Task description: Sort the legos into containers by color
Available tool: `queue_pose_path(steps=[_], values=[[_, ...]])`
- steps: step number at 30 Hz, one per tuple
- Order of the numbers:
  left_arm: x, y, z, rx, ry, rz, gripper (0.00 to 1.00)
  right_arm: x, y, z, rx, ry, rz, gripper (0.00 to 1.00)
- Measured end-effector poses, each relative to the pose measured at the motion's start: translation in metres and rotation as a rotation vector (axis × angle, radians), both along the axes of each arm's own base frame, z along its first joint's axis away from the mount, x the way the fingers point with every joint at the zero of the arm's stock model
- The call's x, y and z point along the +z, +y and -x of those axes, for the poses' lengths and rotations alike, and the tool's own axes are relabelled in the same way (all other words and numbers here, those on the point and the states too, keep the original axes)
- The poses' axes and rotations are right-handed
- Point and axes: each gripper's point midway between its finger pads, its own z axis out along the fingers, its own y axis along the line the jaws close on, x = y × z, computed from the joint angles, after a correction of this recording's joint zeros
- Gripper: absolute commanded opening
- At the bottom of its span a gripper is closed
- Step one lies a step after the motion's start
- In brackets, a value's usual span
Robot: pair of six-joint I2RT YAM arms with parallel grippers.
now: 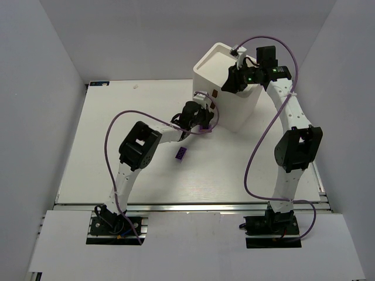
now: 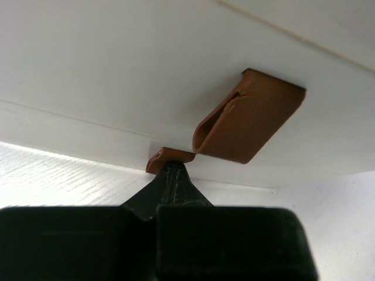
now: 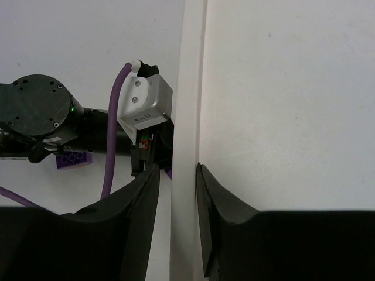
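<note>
2 arms out here in matching kit: the left arm [image 1: 140, 146] and the right arm [image 1: 297, 146] both show white link shells over chunky black joint housings. A purple cable [image 1: 110, 137] loops off each. Green lights [image 1: 251, 76] glow on the right one's wrist. The right end effector [image 3: 177, 172] has matte black fingers [image 3: 137, 205], and there's a silver-white bracket [image 3: 143, 102] on the left wrist, dotted with small screws.

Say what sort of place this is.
Likely a robotics lab cell: two white robot arms bolted at the edge of a white table, plain white screens around it, a white plastic bin and a purple studded brick.
</note>
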Motion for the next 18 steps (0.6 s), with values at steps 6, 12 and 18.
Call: queue_pose_path(steps=[6, 12, 18], values=[[-0.005, 0.015, 0.011, 0.022, 0.006, -0.036, 0.0, 0.0, 0.0, 0.0, 0.001, -0.001, 0.001, 0.37], [-0.006, 0.032, 0.026, 0.034, 0.016, -0.064, 0.12, -0.001, 0.0, 0.0, 0.003, -0.001, 0.002, 0.38], [0.002, 0.03, 0.024, 0.03, 0.002, -0.062, 0.64, 0.0, 0.001, 0.003, 0.008, -0.002, 0.001, 0.43]])
